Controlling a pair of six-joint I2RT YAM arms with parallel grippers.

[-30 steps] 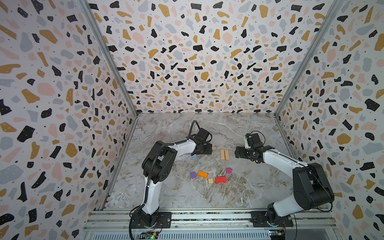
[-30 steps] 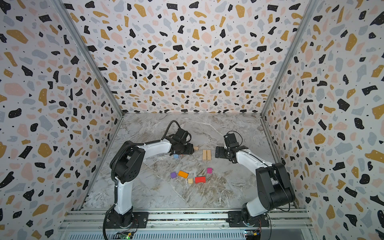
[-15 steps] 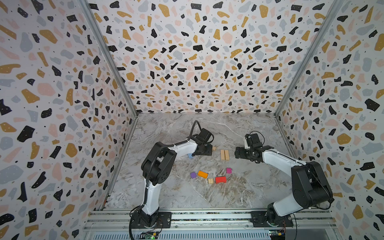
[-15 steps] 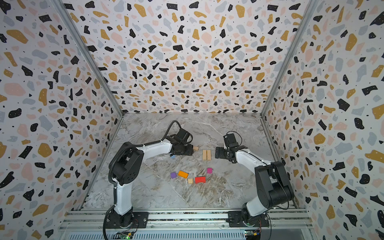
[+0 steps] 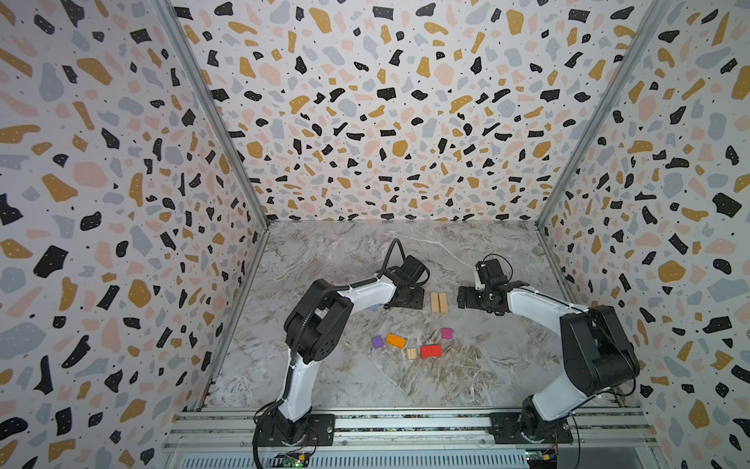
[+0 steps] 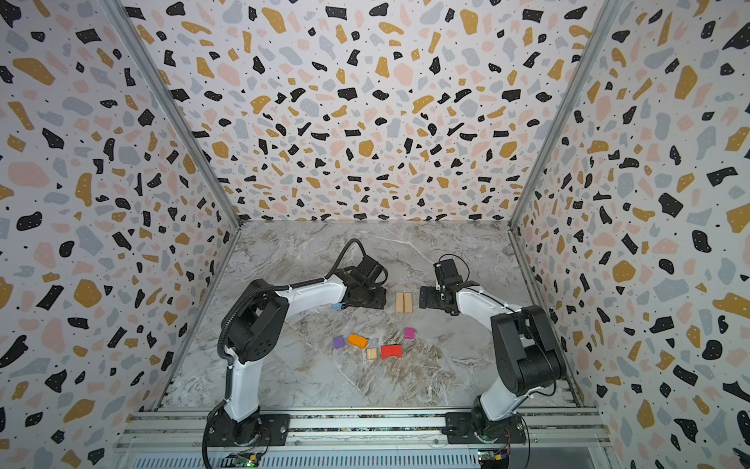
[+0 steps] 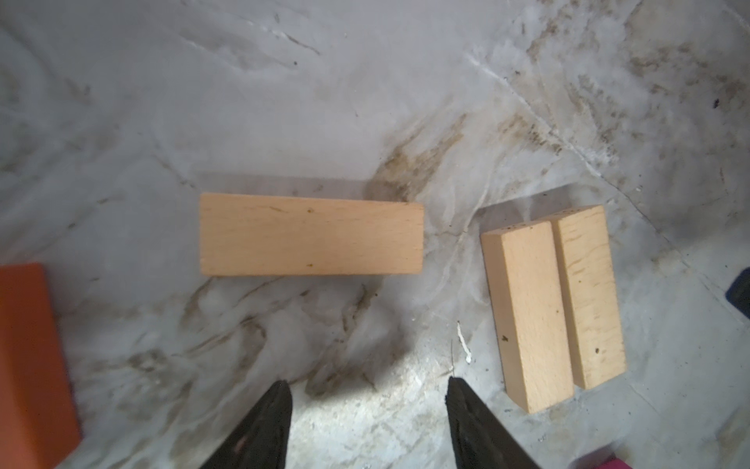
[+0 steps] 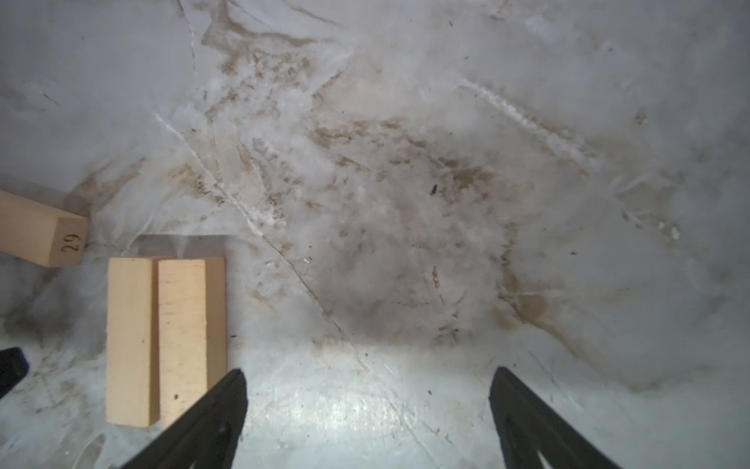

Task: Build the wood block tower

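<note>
The right gripper [image 8: 370, 371] stands wide open over the marble table [image 8: 406, 162], just beside two touching tan planks [image 8: 132, 337] and a third plank [image 8: 36, 231] marked 29.

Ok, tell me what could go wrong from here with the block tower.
1. The single pale wooden plank lies crosswise to the open left claw, longer than the gap; closing as aligned would likely shove it, not grip it.
2. One finger of the open right claw sits close beside the two pale planks laid side by side; a sideways move could split them.
</note>
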